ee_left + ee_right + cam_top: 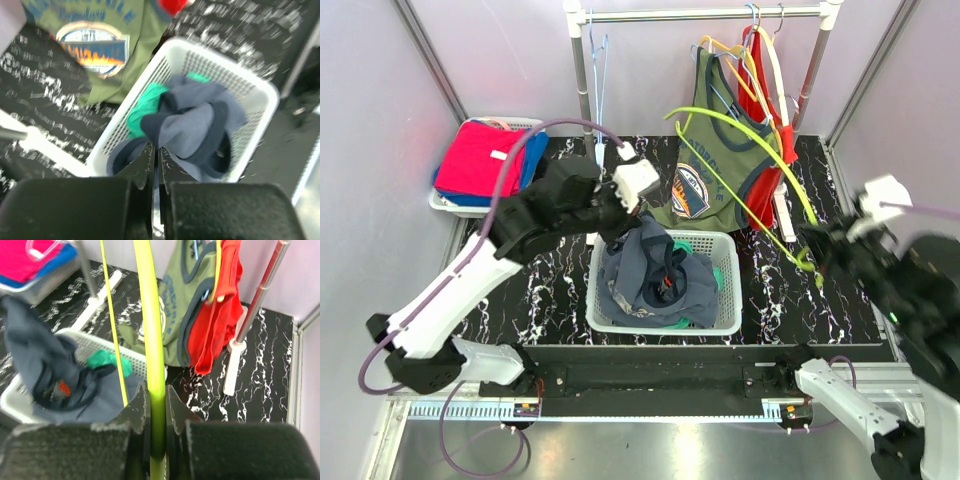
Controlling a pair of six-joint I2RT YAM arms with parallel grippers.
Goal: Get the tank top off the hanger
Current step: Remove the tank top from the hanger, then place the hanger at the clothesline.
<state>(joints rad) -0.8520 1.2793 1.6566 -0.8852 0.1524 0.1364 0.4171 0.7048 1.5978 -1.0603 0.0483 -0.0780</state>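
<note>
The grey-blue tank top [650, 265] hangs from my left gripper [632, 208], which is shut on a fold of it above the white basket [732, 300]. Its lower part lies bunched inside the basket. In the left wrist view the closed fingertips pinch the tank top [195, 125] at its upper edge. To the right, my right gripper [810, 248] is shut on the lime-green hanger [790, 178], which slants up and left over the table, bare of cloth. The right wrist view shows the hanger [150, 315] clamped between the jaws and the tank top [35, 355] apart from it on the left.
A clothes rack [710, 14] at the back holds an olive printed top [715, 160] and a red garment [765, 190] on other hangers. A green cloth [142, 107] lies in the central basket. A second basket [445, 200] with pink and blue clothes sits back left.
</note>
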